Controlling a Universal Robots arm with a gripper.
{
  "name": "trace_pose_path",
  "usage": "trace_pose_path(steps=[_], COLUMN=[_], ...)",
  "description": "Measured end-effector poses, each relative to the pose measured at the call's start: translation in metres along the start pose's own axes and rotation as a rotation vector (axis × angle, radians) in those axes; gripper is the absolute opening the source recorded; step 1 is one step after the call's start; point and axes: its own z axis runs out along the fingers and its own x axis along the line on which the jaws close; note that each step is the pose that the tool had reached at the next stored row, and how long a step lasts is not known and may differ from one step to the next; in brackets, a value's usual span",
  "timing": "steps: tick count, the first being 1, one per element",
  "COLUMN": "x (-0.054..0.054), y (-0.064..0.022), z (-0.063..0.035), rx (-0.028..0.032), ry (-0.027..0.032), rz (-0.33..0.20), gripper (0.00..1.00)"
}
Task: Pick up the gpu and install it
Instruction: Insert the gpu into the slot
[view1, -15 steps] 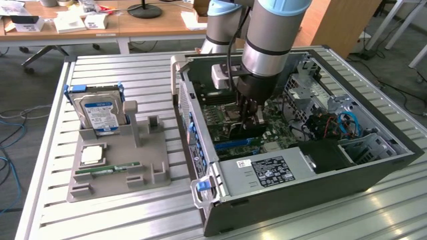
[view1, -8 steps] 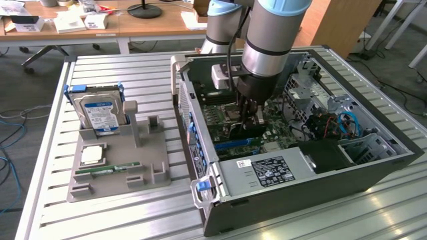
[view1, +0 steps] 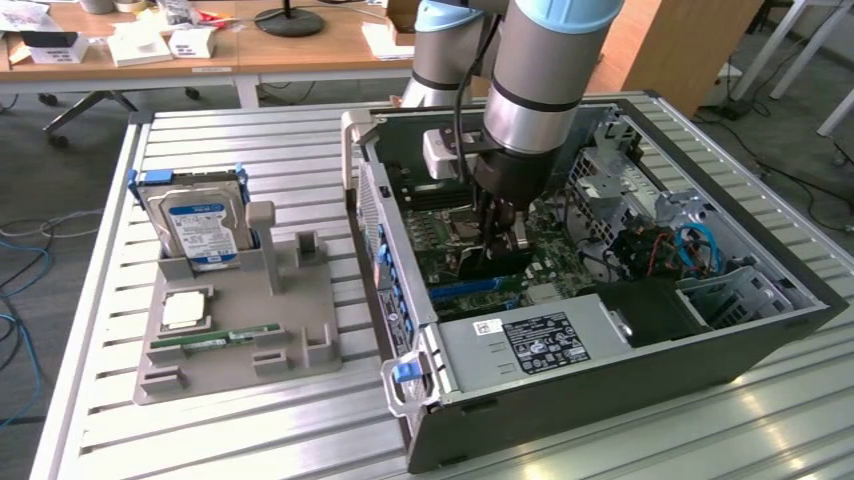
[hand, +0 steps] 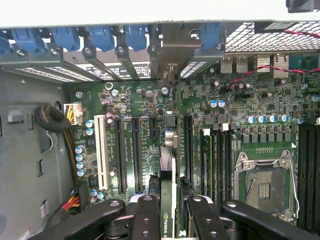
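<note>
While gripped, the gpu (hand: 166, 200) stands edgewise, apparently along the slots (hand: 121, 155).

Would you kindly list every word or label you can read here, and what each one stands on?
"NVIDIA": on the gpu, along its edge.
Power supply label: too small to read.
Hard drive's blue label: too small to read.
Motherboard printing: too small to read.

Gripper (hand: 170, 206) tight on edge-on gpu (hand: 167, 172) above expansion slots (hand: 135, 155) of green motherboard (hand: 240, 100).
</note>
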Motion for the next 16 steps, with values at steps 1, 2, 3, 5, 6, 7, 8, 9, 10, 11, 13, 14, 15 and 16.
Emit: trace_pose_path(steps=[1, 2, 3, 5, 6, 7, 8, 9, 10, 11, 13, 14, 15, 16], x=[0.0, 0.0, 0.0, 0.0, 0.0, 0.0, 0.0, 0.0, 0.0, 0.0, -0.0001, -0.0001, 0.0, 0.0], y=[0.0, 0.0, 0.0, 0.0, 0.0, 0.0, 0.0, 0.0, 0.0, 0.0, -0.0001, -0.0001, -0.0001, 0.0], z=[0.0, 0.0, 0.0, 0.0, 0.0, 0.0, 0.0, 0.0, 0.0, 0.0, 0.0002, 0.0002, 0.0001, 0.0001], rx=[0.0, 0.0, 0.0, 0.0, 0.0, 0.0, 0.0, 0.0, 0.0, 0.0, 0.0003, 0.0005, 0.0007, 0.0009], ry=[0.0, 0.0, 0.0, 0.0, -0.0001, 0.0, -0.0001, -0.0001, -0.0001, 0.0, 0.0014, 0.0043, 0.0077, 0.0107], rz=[0.0, 0.0, 0.0, 0.0, 0.0, 0.0, 0.0, 0.0, 0.0, 0.0, 0.0, 0.0, 0.001, 0.002], gripper=[0.26, 0.26, 0.26, 0.26, 0.26, 0.26, 0.26, 0.26, 0.26, 0.26, 0.26, 0.26, 0.26, 0.26])
